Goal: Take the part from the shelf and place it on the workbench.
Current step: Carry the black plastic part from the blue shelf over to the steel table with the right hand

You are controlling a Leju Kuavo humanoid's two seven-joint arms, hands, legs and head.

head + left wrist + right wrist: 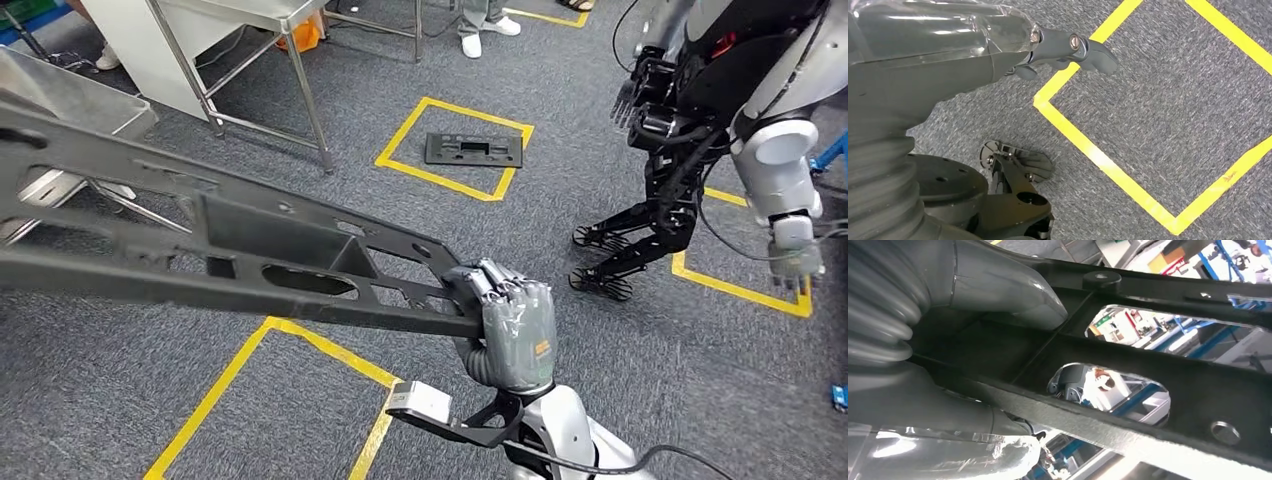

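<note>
One right hand (510, 335) wraps its fingers around the near end of the long dark part (230, 255), held above the grey carpet (560, 230). The left hand (998, 55) hangs with fingers open, holding nothing. Farther off, a yellow floor square (400, 165) contains a black panel (473, 150).

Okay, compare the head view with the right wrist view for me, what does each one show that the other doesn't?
Head view alone: the long dark part at full length over grey carpet, yellow floor tape around a small black panel, a metal table, another robot, and a person's white shoes.
Right wrist view alone: a close look through the part's cutouts to blurred blue frames and bright background beyond.
Both: the right hand gripping the end of the part.
</note>
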